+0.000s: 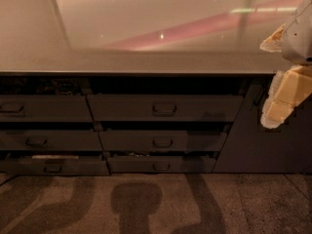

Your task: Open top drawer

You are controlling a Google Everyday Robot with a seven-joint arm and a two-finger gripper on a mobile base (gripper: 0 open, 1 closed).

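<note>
The top drawer (165, 107) is the widest dark grey front, in the middle column just under the countertop (146, 62). It has a small protruding bar handle (165, 109) at its centre. A dark gap shows between its upper edge and the counter, and its front stands a little forward. My gripper (285, 94) is at the far right edge of the view, pale yellow and white, level with the counter edge. It is to the right of the drawer and apart from the handle, holding nothing that I can see.
Two shorter drawers (163, 141) (161, 164) sit below the top one. A left column has three more drawers (44, 107). A plain dark panel (263, 145) is on the right. The speckled floor (156, 204) shows shadows of the arm.
</note>
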